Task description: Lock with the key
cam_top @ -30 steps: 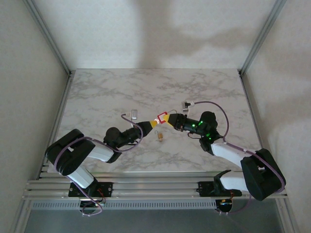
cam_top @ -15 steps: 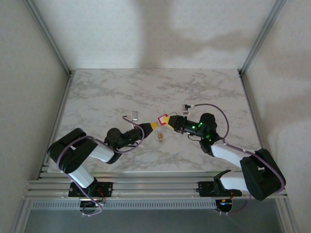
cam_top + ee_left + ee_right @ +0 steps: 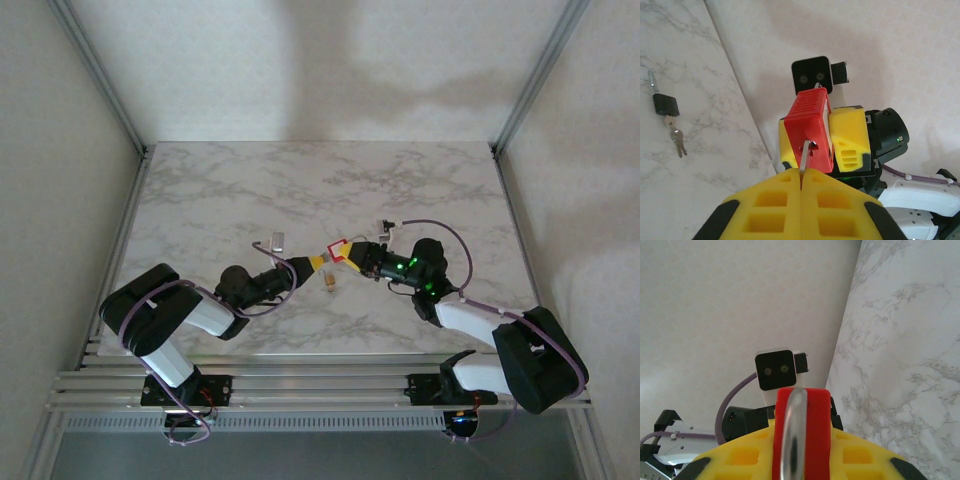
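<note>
Marble tabletop [image 3: 420, 190]: left jaws clamp key [image 3: 804, 154], right jaws clamp padlock [image 3: 807, 120]; both shifted slightly.

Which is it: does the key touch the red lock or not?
Touching. The left wrist view shows the key, pinched by the left fingers, sitting in the keyhole of the lock with no gap.

— Any lettering on the red plastic padlock [image 3: 810, 125] at centre, or its thin silver key [image 3: 805, 156]?
— None readable. The small black lock [image 3: 665, 105], upper left, is too small to tell.
</note>
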Robot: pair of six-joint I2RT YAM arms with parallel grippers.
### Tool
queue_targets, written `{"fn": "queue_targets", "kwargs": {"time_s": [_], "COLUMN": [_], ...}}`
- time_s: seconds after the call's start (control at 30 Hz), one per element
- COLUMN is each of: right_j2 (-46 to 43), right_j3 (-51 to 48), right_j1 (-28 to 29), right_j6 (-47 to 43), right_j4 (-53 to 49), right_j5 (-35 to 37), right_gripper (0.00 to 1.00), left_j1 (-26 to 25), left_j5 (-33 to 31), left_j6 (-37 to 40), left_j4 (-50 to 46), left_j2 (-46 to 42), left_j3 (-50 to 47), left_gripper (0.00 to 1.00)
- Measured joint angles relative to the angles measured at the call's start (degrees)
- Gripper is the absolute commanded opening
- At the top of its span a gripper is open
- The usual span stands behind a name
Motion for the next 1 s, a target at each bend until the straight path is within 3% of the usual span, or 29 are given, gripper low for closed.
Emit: {"fn": "queue_targets", "kwargs": {"time_s": [0.13,0.17,0.2,0.3,0.43,1.0], "right_j2": [-0.2,-0.2,-0.2,-0.1,0.3,6.8], "right_j3": [-0.1,-0.1,-0.1,-0.1,0.1,5.9], "right_j1": [-3.3,-3.6,-3.6,-3.6,-3.6,-3.5], "right_j6": [0.2,0.3,0.5,0.9,1.5,4.1], "right_j4": [2.3,2.9,3.5,5.0,5.6,6.4], "right_j5": [3.2,3.6,3.7,3.6,3.1,-4.2], "right_gripper": [0.0,0.0,0.0,0.0,0.0,0.0], "left_j1": [1.4,1.5,1.6,1.6,1.6,2.8], "left_j5": [-1.9,-2.0,-2.1,-1.8,-1.2,3.4], "left_j6": [-0.2,-0.4,-0.4,-1.1,-1.5,0.3], "left_j4": [-0.1,-0.1,-0.1,-0.1,-0.1,-0.1], "left_j2": [0.3,0.5,0.7,1.1,1.1,-0.6], "left_j3": [-1.5,-1.5,-1.5,-1.2,-0.7,5.3], "left_gripper": [0.01,0.15,0.23,0.38,0.48,0.51]}}
